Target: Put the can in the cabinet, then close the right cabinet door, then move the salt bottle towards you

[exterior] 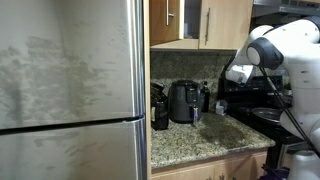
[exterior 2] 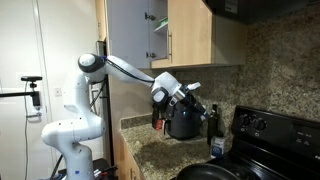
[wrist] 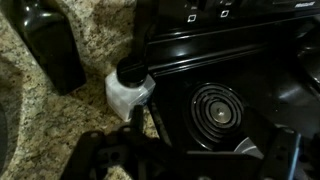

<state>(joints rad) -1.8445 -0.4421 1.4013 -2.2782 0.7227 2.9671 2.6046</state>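
- My hand (wrist: 190, 158) is spread wide and there is nothing between its fingers. In an exterior view it (exterior 2: 188, 92) hangs in the air over the counter (exterior 2: 150, 150), near the edge of the stove.
- In the wrist view, the salt bottle (wrist: 125, 92) sits below me, upright on the speckled counter and right against the black edge of the stove (wrist: 215, 110).
- Its dark cap is on, so I can't see what's inside.
- A dark bottle (wrist: 55, 45) stands on the counter near the salt bottle, not touching it. It's too dark for me to read its contents.
- Up on the wall is the cabinet (exterior 2: 190, 30), light wood with slim silver handles.
- The right cabinet door (exterior: 225, 22) is beside the narrower door; I can't tell whether it's fully shut.
- The cabinet's inside is too small and dim in both exterior views for me to say what it holds.
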